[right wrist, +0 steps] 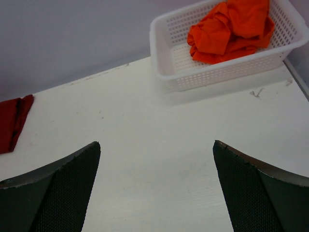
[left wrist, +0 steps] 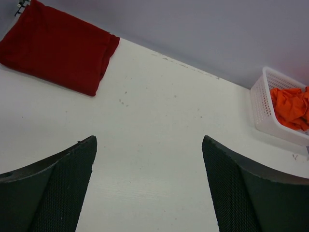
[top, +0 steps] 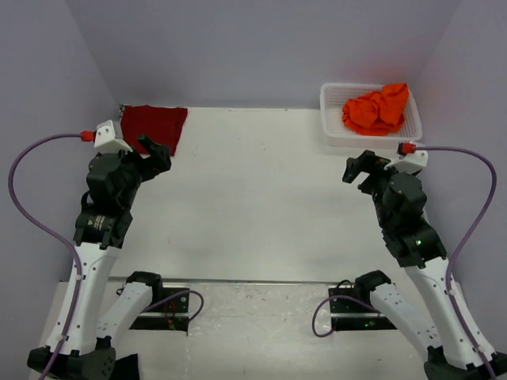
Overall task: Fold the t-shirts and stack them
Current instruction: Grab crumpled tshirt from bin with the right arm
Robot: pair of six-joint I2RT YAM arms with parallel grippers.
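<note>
Progress looks to me about half made. The red t-shirt (left wrist: 58,48) lies folded into a flat rectangle at the far left corner of the worktop (top: 253,206), close to the back wall, and I'd count that one as done. The orange t-shirt (right wrist: 229,29) is a crumpled heap inside the white basket (right wrist: 227,72) at the far right corner, not yet taken out, let alone folded. My left claw (left wrist: 148,159) hangs over bare worktop on the near side of the red t-shirt, released, fingers wide apart with nothing between them. My right claw (right wrist: 157,150) is likewise spread wide and empty, hovering near the basket's front and facing it. Neither touches any cloth. What I judge is left: lift the orange t-shirt out of the basket, spread it flat on the open middle of the worktop, fold it, then set it on the red one to make a stack. The right arm seems best placed to start, being nearest the basket.
</note>
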